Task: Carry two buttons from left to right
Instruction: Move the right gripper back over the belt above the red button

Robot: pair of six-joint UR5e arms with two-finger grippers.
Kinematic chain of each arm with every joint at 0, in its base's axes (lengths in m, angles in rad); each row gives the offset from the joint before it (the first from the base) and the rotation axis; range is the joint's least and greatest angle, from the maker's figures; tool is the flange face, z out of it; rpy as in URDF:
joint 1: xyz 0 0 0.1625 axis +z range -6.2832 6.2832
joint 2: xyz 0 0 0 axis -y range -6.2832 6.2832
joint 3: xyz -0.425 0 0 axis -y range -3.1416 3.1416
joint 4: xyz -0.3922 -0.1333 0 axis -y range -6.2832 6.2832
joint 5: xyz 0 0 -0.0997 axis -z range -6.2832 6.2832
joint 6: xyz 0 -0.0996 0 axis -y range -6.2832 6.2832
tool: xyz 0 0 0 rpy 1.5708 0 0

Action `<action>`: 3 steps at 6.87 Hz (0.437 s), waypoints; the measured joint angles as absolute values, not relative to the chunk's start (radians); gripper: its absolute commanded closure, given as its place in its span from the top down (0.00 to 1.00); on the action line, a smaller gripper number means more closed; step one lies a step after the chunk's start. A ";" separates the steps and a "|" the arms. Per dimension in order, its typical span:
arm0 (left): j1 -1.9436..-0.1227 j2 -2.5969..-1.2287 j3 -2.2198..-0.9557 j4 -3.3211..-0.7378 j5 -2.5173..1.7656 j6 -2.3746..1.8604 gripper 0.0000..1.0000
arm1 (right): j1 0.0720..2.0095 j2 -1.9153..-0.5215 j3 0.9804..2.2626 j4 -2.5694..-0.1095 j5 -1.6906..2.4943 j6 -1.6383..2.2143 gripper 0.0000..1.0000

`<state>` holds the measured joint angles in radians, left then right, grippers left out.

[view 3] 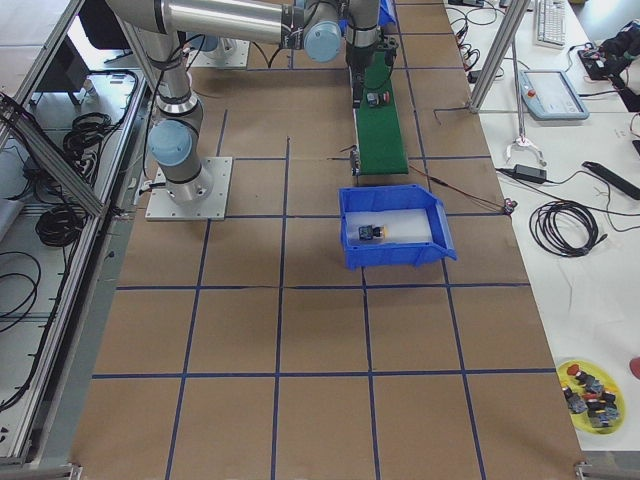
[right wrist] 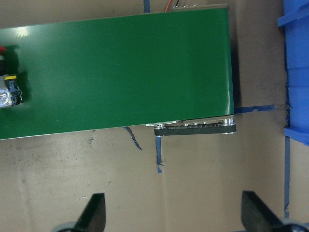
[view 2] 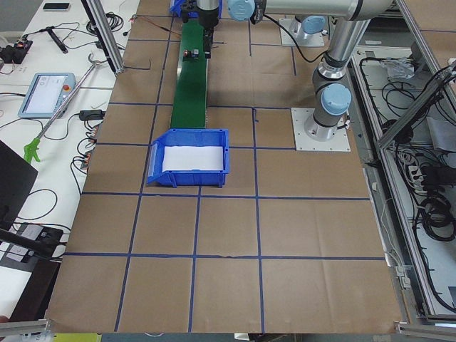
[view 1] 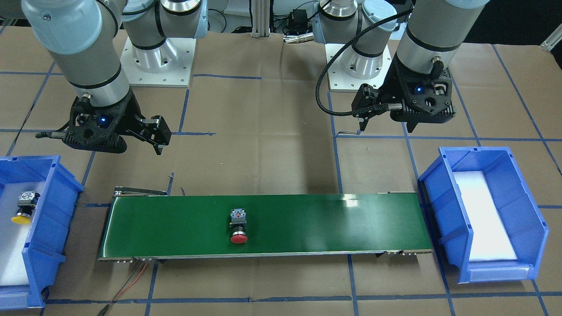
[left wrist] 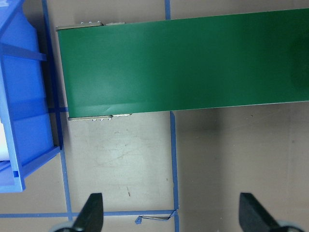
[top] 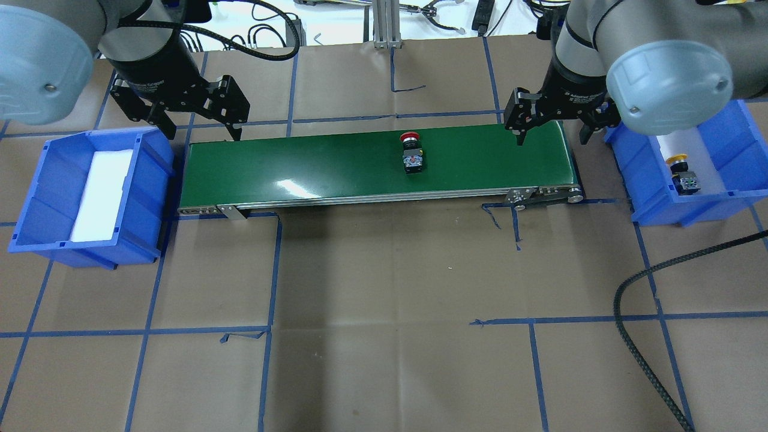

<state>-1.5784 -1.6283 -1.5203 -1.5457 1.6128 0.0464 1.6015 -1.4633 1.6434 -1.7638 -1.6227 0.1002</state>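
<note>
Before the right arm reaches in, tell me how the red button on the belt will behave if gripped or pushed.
Lying on its side on the green belt, the red button would probably skid or pivot rather than roll. Its blocky body looks rigid, likely offering flat faces to grip.

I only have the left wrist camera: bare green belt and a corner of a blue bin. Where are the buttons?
Observer: The red button lies near the middle of the conveyor belt, outside your frame.
Operator: And the yellow one?
Observer: The yellow button is inside the blue bin at the robot's right, on its white liner.
Operator: Is the right gripper carrying anything?
Observer: No. The right gripper is open and empty, hovering near the belt's right end.
</note>
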 measured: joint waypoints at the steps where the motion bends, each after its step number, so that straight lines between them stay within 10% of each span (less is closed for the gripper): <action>1: -1.578 -1.627 -1.521 -1.545 1.612 0.048 1.00 | 1.607 -1.458 1.656 -1.766 -1.622 0.102 1.00; 3: -1.578 -1.625 -1.523 -1.546 1.614 0.051 1.00 | 1.609 -1.452 1.681 -1.799 -1.590 0.096 1.00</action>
<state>-1.5784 -1.6246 -1.5228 -1.5458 1.6136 0.0511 1.6087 -1.4521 1.6813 -1.7993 -1.5901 0.0964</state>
